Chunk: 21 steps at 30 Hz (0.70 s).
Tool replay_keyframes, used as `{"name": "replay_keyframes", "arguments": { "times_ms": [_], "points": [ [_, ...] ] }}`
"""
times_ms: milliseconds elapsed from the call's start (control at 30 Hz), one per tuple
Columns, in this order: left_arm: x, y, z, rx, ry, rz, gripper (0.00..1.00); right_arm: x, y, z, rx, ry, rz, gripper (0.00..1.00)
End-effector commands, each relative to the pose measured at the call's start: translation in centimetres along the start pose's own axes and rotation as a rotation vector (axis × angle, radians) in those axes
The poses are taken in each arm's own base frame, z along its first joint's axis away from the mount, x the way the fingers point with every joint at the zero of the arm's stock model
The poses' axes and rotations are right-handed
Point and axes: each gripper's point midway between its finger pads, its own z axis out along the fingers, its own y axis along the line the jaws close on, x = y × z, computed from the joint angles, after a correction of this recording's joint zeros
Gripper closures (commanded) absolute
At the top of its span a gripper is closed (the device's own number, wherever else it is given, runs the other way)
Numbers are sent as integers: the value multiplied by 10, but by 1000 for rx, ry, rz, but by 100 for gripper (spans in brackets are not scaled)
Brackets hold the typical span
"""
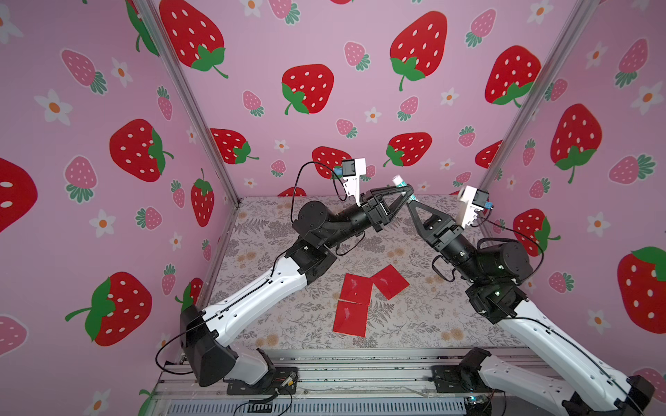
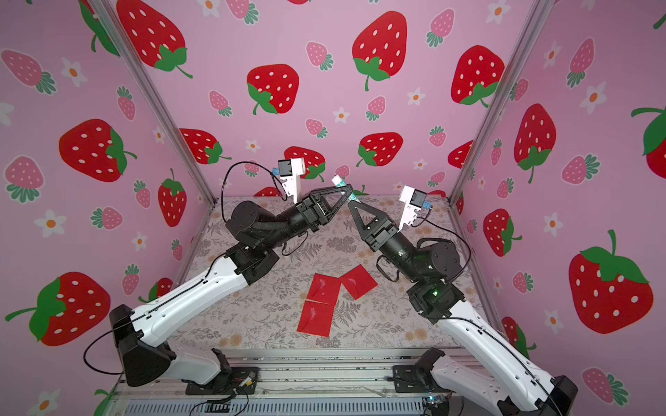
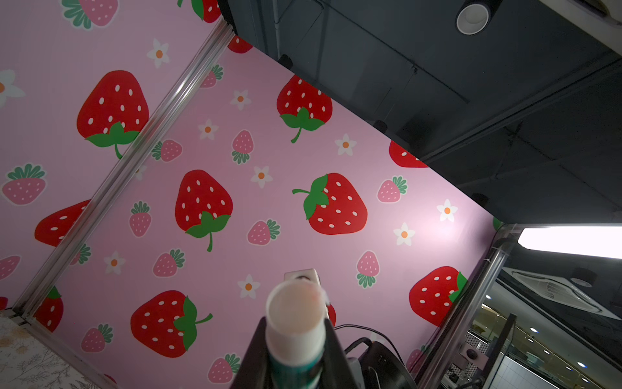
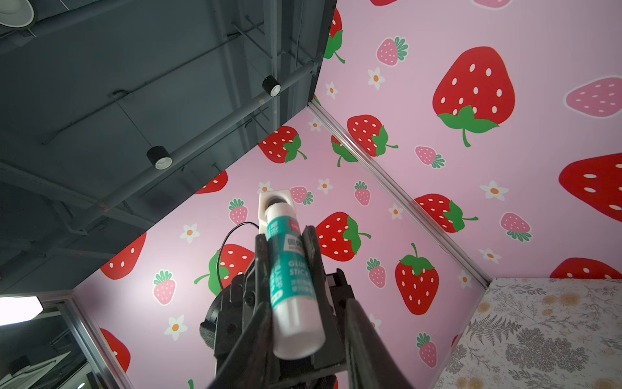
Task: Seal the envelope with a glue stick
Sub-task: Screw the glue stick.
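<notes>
The glue stick [image 1: 399, 181] [image 2: 338, 180], white with a teal label, is held in the air over the back of the table. My left gripper [image 1: 409, 189] [image 3: 296, 325] is shut on its teal middle [image 4: 289, 269], and the pale round end [image 3: 292, 313] faces the left wrist camera. My right gripper [image 1: 410, 202] [image 4: 308, 303] meets it from the other side. Its jaws stand open around the stick's other white end, with a gap showing on one side. The red envelope [image 1: 351, 317] [image 2: 317, 317] lies flat on the table below, with pale smears on it.
Another red envelope panel [image 1: 391, 281] lies angled against the first. The floral table cover [image 1: 274, 234] is boxed in by strawberry-print walls [image 1: 324, 90] on three sides. A metal rail [image 1: 360, 367] with both arm bases runs along the front edge.
</notes>
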Motion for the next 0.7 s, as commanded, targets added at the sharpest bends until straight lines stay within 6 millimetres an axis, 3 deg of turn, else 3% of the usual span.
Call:
{"name": "replay_keyframes", "arguments": {
  "times_ms": [0,467,533,667],
  "points": [
    [-10,-21,-1,68,-24,21,93,-12,19,5,-58,-31,-24,65],
    [-6,-15,-2,48,-16,21,93,-14,25,11,-91,-34,-41,75],
    [-5,-13,-3,40,-17,18,93,-14,27,10,-94,-35,-47,83],
    [-4,-9,-5,11,-8,27,78,-16,21,5,-67,-55,-81,93]
  ]
}}
